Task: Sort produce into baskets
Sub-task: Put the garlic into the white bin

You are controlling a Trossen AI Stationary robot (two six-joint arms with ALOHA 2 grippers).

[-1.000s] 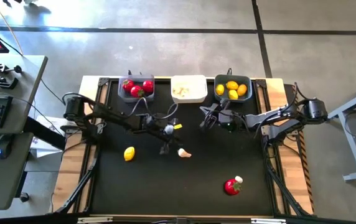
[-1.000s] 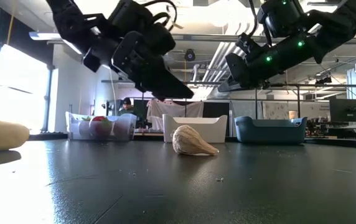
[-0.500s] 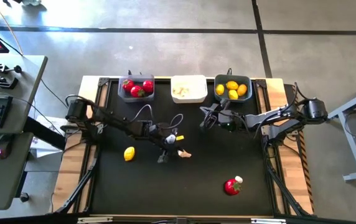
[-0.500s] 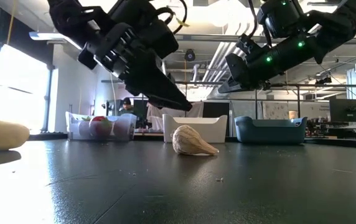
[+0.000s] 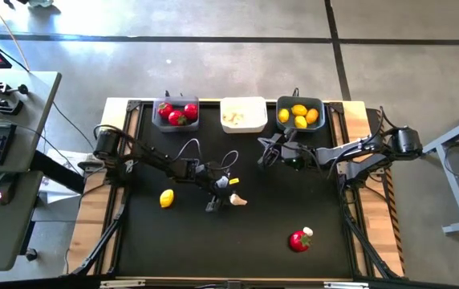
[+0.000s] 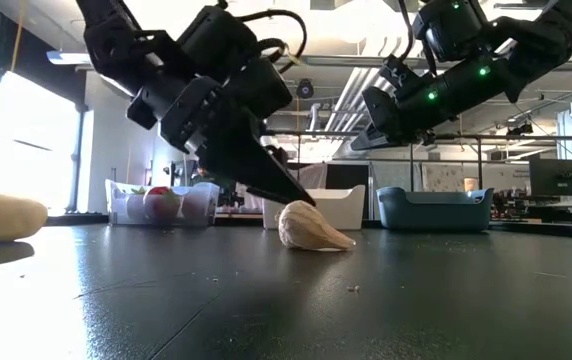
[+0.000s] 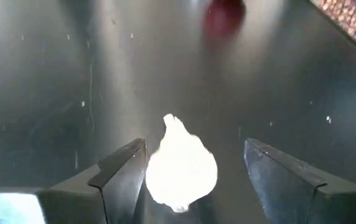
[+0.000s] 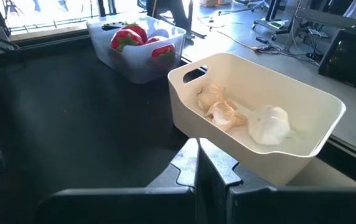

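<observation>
**me:** ok so I've got the left hand [image 5: 223,193] down over the loose garlic bulb [image 5: 237,198] in the middle of the desk [image 5: 294,201]. Fingers are spread apart with the bulb sitting between them in the left wrist view, nothing gripped yet. Right hand [image 5: 266,152] is pinched shut on nothing, parked in the air just in front of the teal basket [image 5: 300,115].

**other op:** what worries you?

**me:** the bulb is lying on its side, pointy end out, and it sits closer to one finger [image 7: 119,174] than the other. I reckon if I close like this, the near finger hits first and shoves it sideways, or the taper squirts it out. The desk looks slick, so it may roll.

**other op:** where's it going?

**me:** white basket [image 5: 243,114], which already holds garlic. Tomatoes are in the clear basket [image 5: 176,112]. A lemon [image 5: 166,197] and a tomato [image 5: 298,240] with a garlic piece touching it are loose too, so a runaway bulb could knock into those.
</observation>
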